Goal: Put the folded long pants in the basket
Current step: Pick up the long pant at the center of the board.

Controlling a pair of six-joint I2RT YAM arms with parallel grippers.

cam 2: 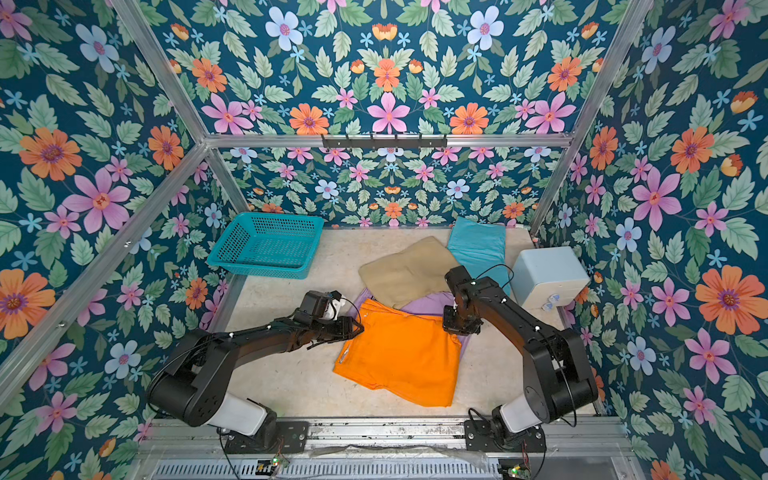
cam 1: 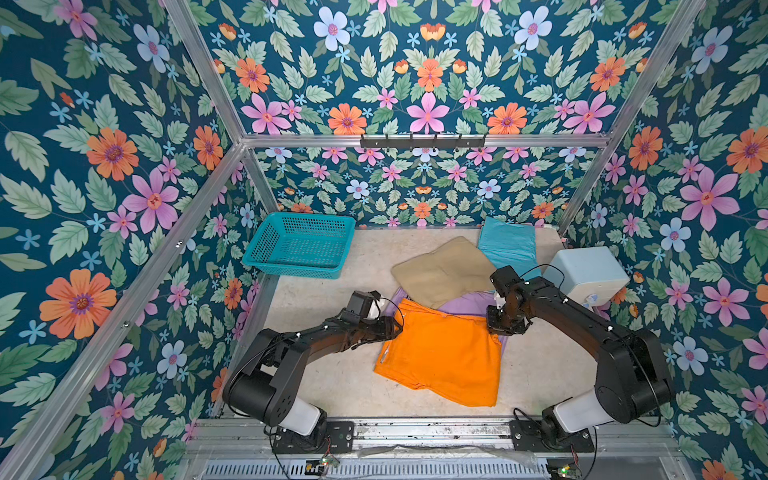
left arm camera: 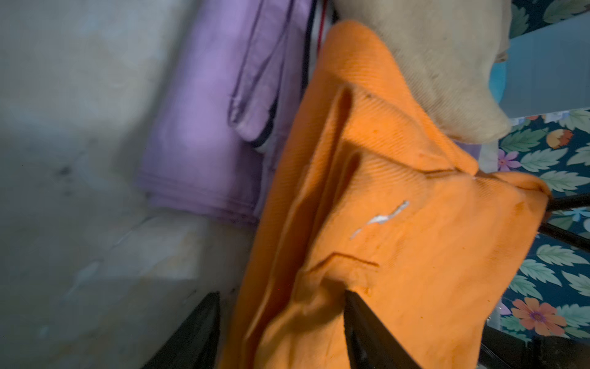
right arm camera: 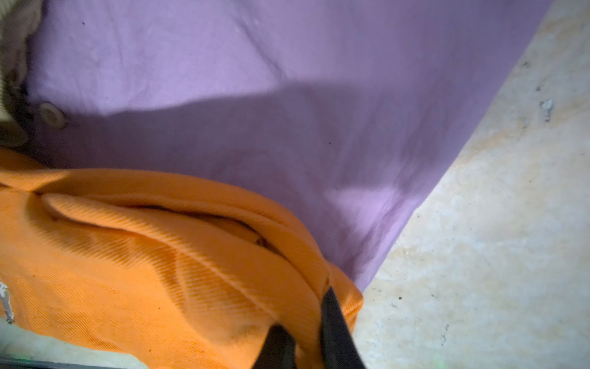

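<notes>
Orange pants point(cam 1: 440, 357) lie low-centre in both top views, on the lilac pair point(right arm camera: 255, 96). The basket point(cam 1: 266, 259), left of centre, is empty. Right gripper point(right arm camera: 306, 338) is pinched tight on the frame-right corner. Left gripper point(left arm camera: 281, 332) has its jaws apart, straddling the left edge — not clamped. Step looks like a two-arm pick-up. Next: close left, lift level, carry up-left to the basket.

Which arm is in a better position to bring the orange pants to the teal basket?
Probably the left. The left gripper straddles the edge of the orange pants on the side of the teal basket; the right gripper pinches the opposite corner, farther away.
</notes>
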